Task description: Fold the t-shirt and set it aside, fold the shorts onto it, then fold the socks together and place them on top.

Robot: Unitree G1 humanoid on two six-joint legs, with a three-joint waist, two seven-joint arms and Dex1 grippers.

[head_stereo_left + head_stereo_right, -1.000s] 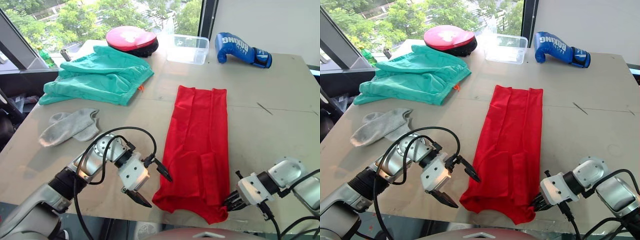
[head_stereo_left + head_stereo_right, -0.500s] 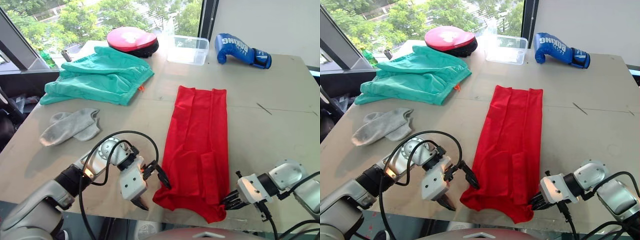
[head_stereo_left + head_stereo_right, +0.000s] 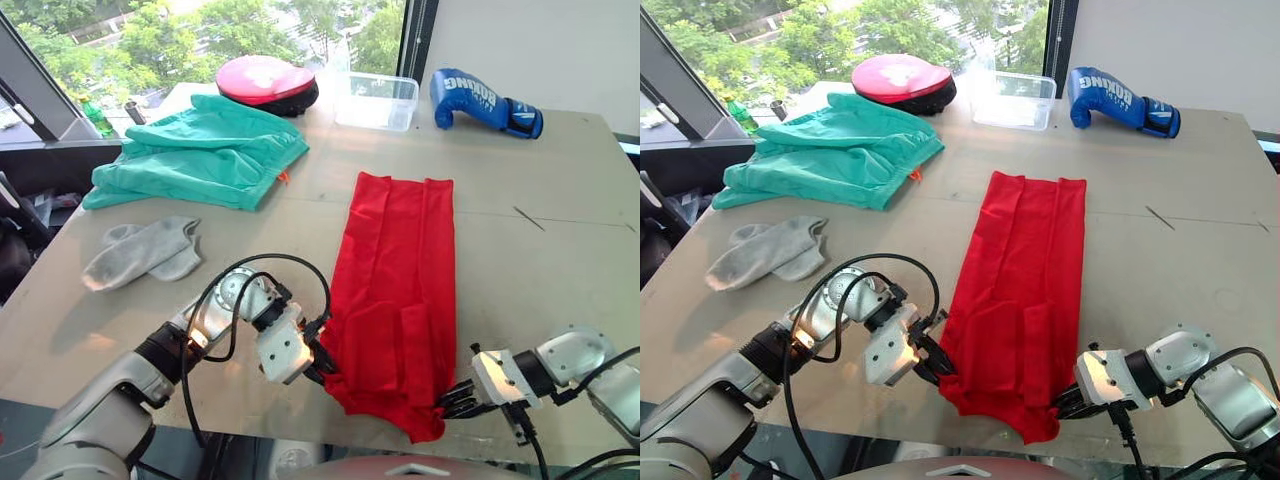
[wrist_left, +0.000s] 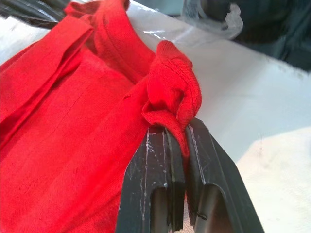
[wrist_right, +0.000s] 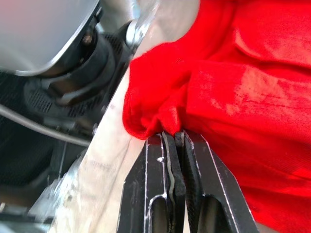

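Note:
The red t-shirt point(image 3: 398, 290) lies as a long folded strip down the middle of the table. My left gripper point(image 3: 325, 366) is shut on its near left corner, and the left wrist view shows red cloth point(image 4: 170, 99) pinched between the fingers point(image 4: 150, 189). At the near right corner my right gripper point(image 3: 450, 400) is shut on the t-shirt's shoulder point(image 5: 155, 109). The teal shorts point(image 3: 200, 150) lie bunched at the far left. The grey socks point(image 3: 140, 252) rest at the left, one across the other.
A red-pink round pad point(image 3: 265, 80), a clear plastic tub point(image 3: 377, 100) and a blue boxing glove point(image 3: 485, 100) line the far edge. The table's near edge point(image 3: 250, 425) runs just below both grippers. Bare tabletop lies right of the t-shirt.
My left gripper has moved right to the t-shirt's near left corner and closed on it from wide open. The right gripper has kept its hold.

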